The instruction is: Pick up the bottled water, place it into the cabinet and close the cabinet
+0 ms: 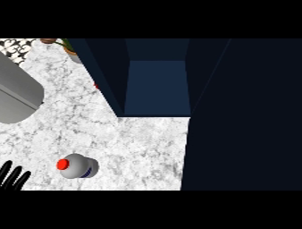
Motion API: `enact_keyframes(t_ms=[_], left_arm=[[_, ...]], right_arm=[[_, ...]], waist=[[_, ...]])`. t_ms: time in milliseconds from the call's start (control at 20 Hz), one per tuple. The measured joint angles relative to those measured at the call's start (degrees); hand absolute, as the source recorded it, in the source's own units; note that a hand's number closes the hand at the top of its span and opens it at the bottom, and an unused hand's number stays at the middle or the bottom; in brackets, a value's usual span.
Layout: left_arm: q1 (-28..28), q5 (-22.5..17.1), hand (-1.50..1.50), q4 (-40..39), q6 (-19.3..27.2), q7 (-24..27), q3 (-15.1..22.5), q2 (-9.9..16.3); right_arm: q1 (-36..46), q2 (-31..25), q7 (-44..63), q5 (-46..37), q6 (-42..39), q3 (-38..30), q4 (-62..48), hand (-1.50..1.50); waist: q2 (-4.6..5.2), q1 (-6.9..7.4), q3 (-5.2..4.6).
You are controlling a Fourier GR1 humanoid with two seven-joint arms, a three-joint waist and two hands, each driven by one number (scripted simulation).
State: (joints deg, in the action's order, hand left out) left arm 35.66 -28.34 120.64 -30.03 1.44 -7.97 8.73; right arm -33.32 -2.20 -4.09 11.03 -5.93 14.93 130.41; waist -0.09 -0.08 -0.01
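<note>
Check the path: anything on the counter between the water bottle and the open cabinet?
Nothing visible. The bottled water stands on the counter near the left hand, and only bare marble lies between it and the open cabinet. The cabinet's dark door stands to the right of that line. The right hand is not in view.

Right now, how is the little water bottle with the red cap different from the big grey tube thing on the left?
The small white water bottle with a red cap stands near the marble counter's front edge; the large grey cylinder lies slanted at the far left. The bottle is much smaller than the cylinder. The bottle has a red top; the cylinder is plain grey. Both are round-bodied and sit on the counter.
</note>
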Motion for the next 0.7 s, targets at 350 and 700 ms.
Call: enact_keyframes(t_ms=[350,700], left_arm=[[-6.22,5.46,-1.50,-8.62,-1.70,3.03,-2.25,-0.62],[-14.43,10.96,-1.50,-21.21,-3.00,7.23,-4.44,0.20]], right_arm=[[-1.39,-0.79,-1.37,-0.09,-0.62,1.03,0.26,-1.50],[-1.79,-0.63,-3.58,-1.24,-0.28,2.43,-1.36,-1.50]], waist=[[0.01,-0.09,-0.01],[0.04,-0.25,-0.01]])
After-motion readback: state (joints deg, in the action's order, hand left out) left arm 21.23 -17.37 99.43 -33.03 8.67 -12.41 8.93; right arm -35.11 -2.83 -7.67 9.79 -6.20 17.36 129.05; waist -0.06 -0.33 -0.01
